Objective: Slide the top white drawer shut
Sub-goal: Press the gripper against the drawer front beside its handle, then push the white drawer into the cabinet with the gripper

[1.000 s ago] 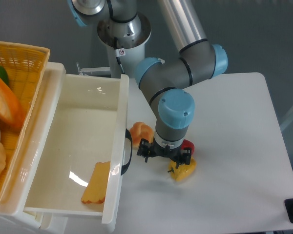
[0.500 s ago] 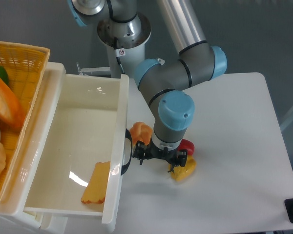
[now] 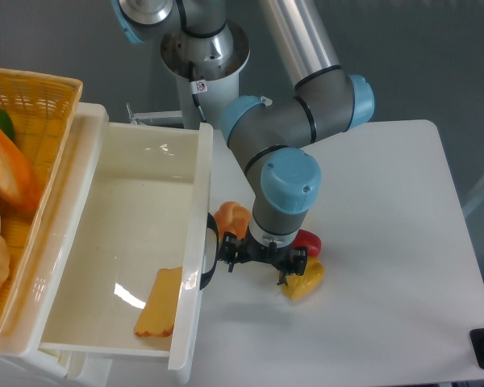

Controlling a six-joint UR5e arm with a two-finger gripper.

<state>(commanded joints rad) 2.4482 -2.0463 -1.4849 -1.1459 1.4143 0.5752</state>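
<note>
Top white drawer pulled well out over the left of the worktop, black curved handle on its front panel facing right. Inside, near the front corner, a yellow-orange flat piece. Just right of the handle, end effector pointing down, close to or touching it; cannot tell whether open or closed. Beside it on the worktop, an orange item, a red item and a yellow item. Far left, a yellow wicker basket.

Drawer left, basket beyond; hand just right of handle.
</note>
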